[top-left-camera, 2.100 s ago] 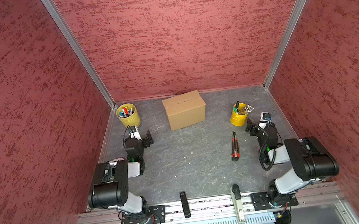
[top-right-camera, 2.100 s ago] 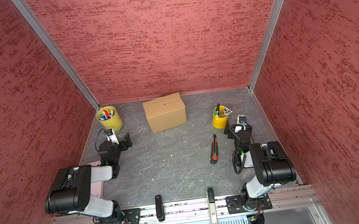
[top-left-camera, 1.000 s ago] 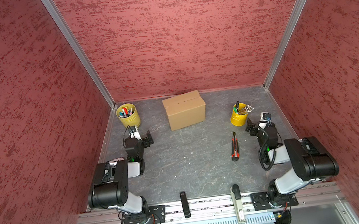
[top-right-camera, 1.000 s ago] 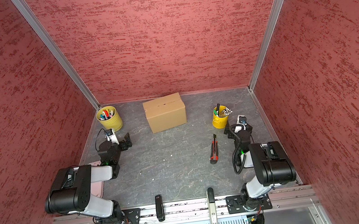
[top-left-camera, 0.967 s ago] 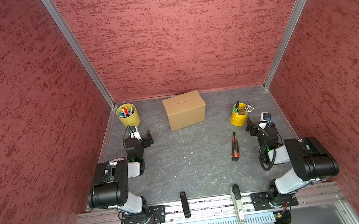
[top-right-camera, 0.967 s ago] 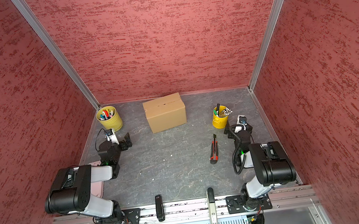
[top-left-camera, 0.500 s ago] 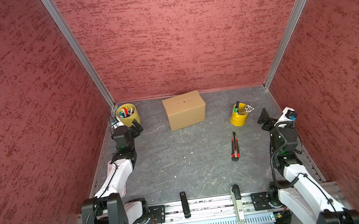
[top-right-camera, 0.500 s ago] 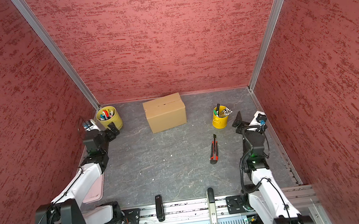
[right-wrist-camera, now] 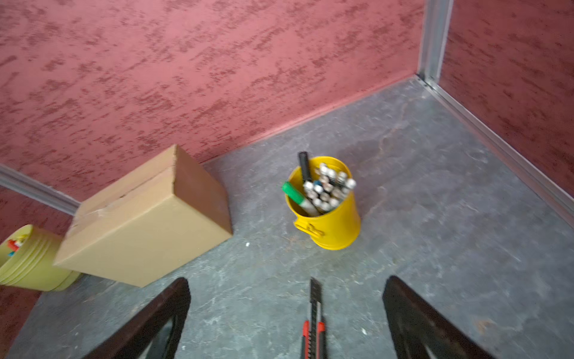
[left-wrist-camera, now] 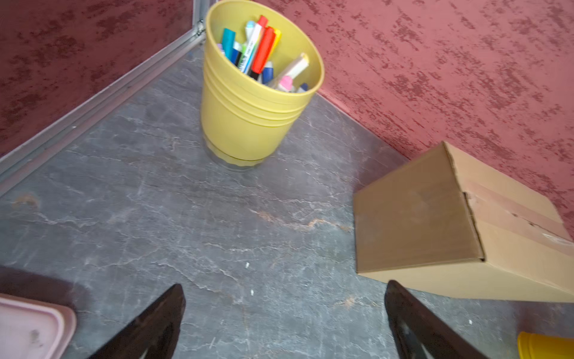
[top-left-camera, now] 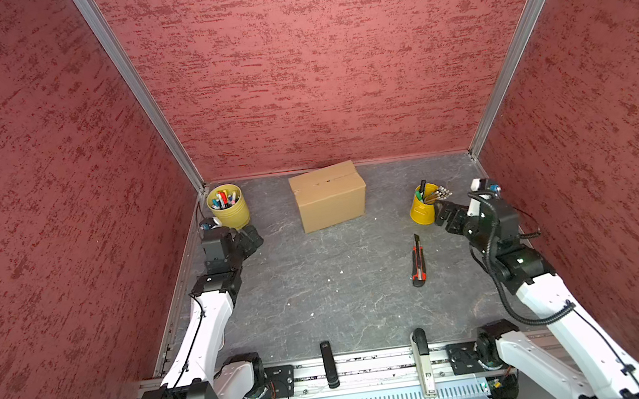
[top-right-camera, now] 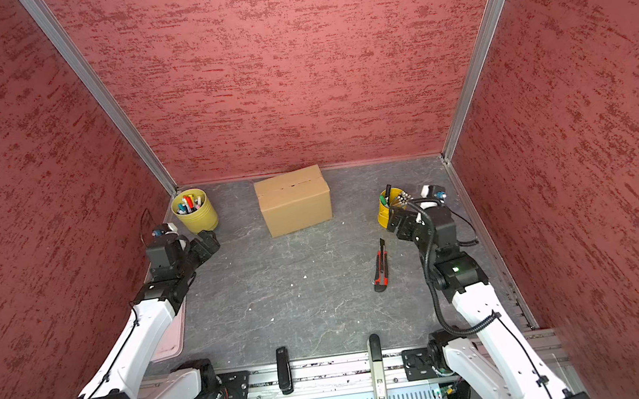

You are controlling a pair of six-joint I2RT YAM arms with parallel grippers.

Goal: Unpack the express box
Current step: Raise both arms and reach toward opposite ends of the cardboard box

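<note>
While both arms are stretched forward over the grey stone-patterned tabletop (top-left-camera: 321, 292), nothing is gripped by either. At the far left, a pink tray (top-right-camera: 166, 338) is partly covered by the left arm. The left gripper (left-wrist-camera: 284, 289) is held with its jaws spread wide and empty, just in front of a pale yellow cup (top-left-camera: 228, 210) filled with coloured markers (left-wrist-camera: 261, 46), which is set in the back left corner. The express box (top-left-camera: 330, 199) is placed near the back wall, around the middle of the table, well apart from both grippers; its top flaps are closed and taped along the centre seam. To its right, a red and black utility knife (top-left-camera: 418, 261) is laid flat on the table. A bright yellow cup (top-left-camera: 421, 210) packed with pens is stood just behind it. The right gripper (right-wrist-camera: 287, 281) is held near that cup, jaws wide apart and empty, and the knife is seen between its two fingers in the right wrist view.
</note>
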